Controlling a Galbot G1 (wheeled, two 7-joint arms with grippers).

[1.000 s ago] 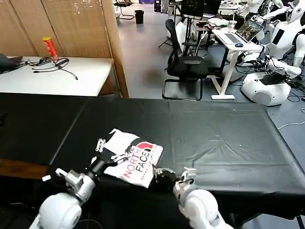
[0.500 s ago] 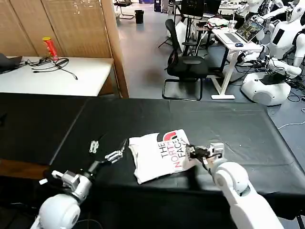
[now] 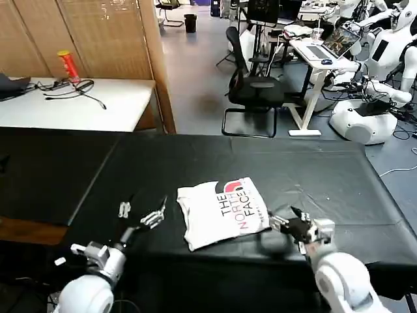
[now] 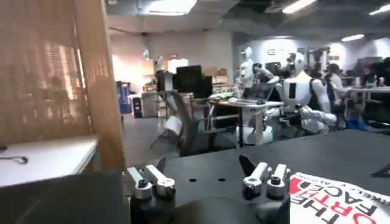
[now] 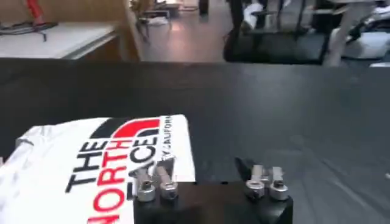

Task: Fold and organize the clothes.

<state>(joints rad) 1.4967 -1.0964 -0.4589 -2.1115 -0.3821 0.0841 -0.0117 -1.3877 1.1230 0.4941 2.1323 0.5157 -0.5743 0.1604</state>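
The clothes are one white T-shirt (image 3: 220, 212), folded into a compact rectangle with its black-and-red "THE NORTH FACE" print facing up, lying on the black table (image 3: 313, 169) near the front edge. My left gripper (image 3: 140, 212) hovers open just off the shirt's left side, touching nothing. My right gripper (image 3: 285, 219) is open just off the shirt's right edge, holding nothing. The left wrist view has the open left gripper (image 4: 204, 169) over bare black cloth beside the shirt (image 4: 344, 198). The right wrist view has the open right gripper (image 5: 206, 169) with the shirt (image 5: 91, 164) beside one finger.
The black table stretches wide to the back and right. A white side table (image 3: 71, 104) at the back left carries a red can (image 3: 67, 65) and cables. Behind stand an office chair (image 3: 254, 88), a desk with a laptop, and other robots.
The shirt went from the front left, held by the right gripper, to the right. The left gripper stayed open, and the right gripper opened and drew back off the shirt's right edge.
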